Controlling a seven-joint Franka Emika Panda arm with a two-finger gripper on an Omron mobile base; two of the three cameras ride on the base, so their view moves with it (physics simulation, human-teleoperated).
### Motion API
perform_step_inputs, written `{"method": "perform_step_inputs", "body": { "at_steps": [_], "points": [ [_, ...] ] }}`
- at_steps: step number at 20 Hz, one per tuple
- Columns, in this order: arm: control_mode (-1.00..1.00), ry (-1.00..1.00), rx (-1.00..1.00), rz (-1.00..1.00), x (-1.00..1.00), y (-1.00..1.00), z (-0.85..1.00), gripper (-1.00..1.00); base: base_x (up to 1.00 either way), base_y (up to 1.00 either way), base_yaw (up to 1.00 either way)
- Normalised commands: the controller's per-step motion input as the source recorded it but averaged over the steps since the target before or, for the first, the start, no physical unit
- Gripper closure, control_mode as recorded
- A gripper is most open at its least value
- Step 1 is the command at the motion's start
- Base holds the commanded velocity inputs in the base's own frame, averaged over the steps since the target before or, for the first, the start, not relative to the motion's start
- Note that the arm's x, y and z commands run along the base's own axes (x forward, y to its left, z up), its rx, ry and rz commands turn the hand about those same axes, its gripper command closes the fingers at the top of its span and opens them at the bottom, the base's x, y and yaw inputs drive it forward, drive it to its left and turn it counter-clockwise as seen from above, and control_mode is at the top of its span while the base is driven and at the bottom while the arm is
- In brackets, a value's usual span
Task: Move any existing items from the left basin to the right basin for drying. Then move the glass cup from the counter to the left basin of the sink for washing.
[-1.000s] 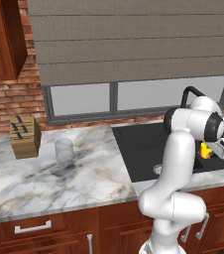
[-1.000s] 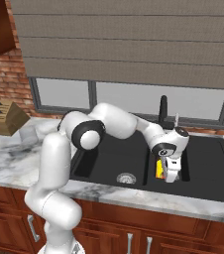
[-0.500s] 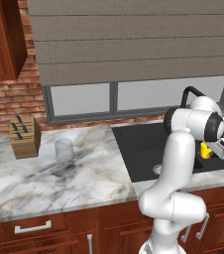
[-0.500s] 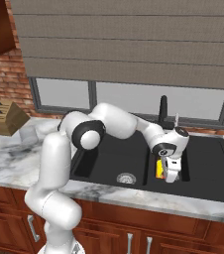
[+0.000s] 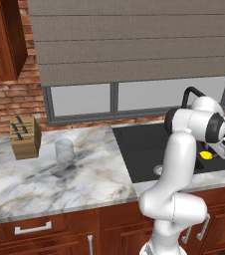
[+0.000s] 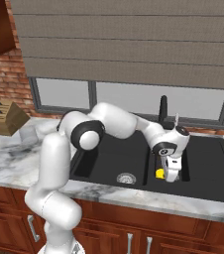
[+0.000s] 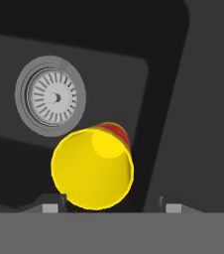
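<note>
No readable text anywhere — 0 labels, brands or numbers.

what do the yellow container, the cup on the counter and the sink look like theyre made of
Yellow container: looks like plastic, opaque, uniformly bright with a red mark on its side; it could be painted.
Glass cup: clear glass, since the marble shows through its walls.
Sink: matte black, no shine, perhaps composite or coated metal; its round drain looks like brushed silver metal.
Counter: white veined marble, lightly polished.

Even bright rendered light, soft shadows, mild pixelation.
</note>
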Motion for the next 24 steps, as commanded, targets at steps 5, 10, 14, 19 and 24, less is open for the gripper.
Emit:
{"method": "perform_step_inputs", "body": {
  "at_steps": [5,10,14,19,24],
  "points": [
    [-1.0,0.0,0.0,0.0,-0.1,0.0,0.21,-1.0,0.0,0.0,0.0],
    [-1.0,0.0,0.0,0.0,-0.1,0.0,0.29,-1.0,0.0,0.0,0.0],
    [-1.0,0.0,0.0,0.0,-0.16,-0.01,0.36,-1.0,0.0,0.0,0.0],
    [-1.0,0.0,0.0,0.0,-0.14,0.0,0.44,-1.0,0.0,0.0,0.0],
    [-1.0,0.0,0.0,0.0,-0.16,0.0,0.46,-1.0,0.0,0.0,0.0]
  ]
}}
